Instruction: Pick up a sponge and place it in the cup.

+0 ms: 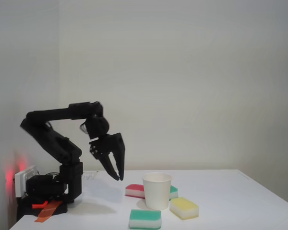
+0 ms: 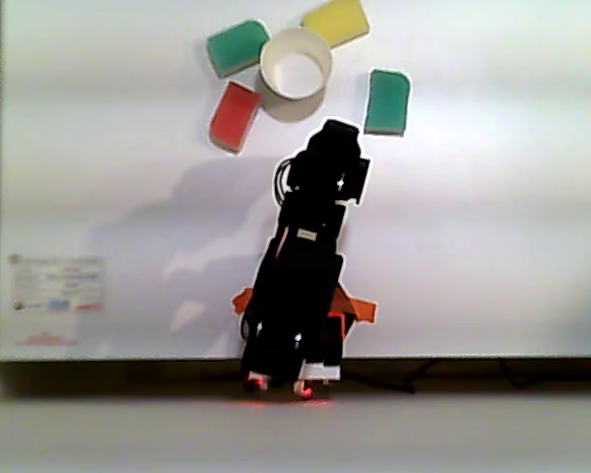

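The white paper cup stands upright on the white table. One green-over-white sponge lies flat near the table's front edge in the fixed view. A second green sponge peeks out from behind the cup. My black gripper hangs in the air left of the cup, pointing down. Its fingertips meet and hold nothing. It is well above the table and apart from every sponge. In the other view the arm's wrist sits just below the cup and covers the fingers.
A red-pink sponge lies by the cup on the arm's side. A yellow-topped sponge lies beyond the cup. The arm's base sits at the table's left end, by a white box with red light.
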You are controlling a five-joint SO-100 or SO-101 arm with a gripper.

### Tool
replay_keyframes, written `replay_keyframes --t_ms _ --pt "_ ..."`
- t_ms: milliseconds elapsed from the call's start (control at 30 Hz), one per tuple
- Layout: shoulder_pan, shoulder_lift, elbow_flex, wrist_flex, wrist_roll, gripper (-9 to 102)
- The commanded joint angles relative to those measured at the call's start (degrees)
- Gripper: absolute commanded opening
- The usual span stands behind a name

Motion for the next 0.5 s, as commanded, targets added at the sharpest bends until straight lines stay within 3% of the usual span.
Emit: replay_keyframes --t_ms 0,167,467 --pt "2.37 -5.19 -9.32 1.67 1.76 3" --pt "1.93 -14.85 -18.98 2.99 7.56 3" --pt "2.46 -22.76 -26.98 0.44 7.29 3"
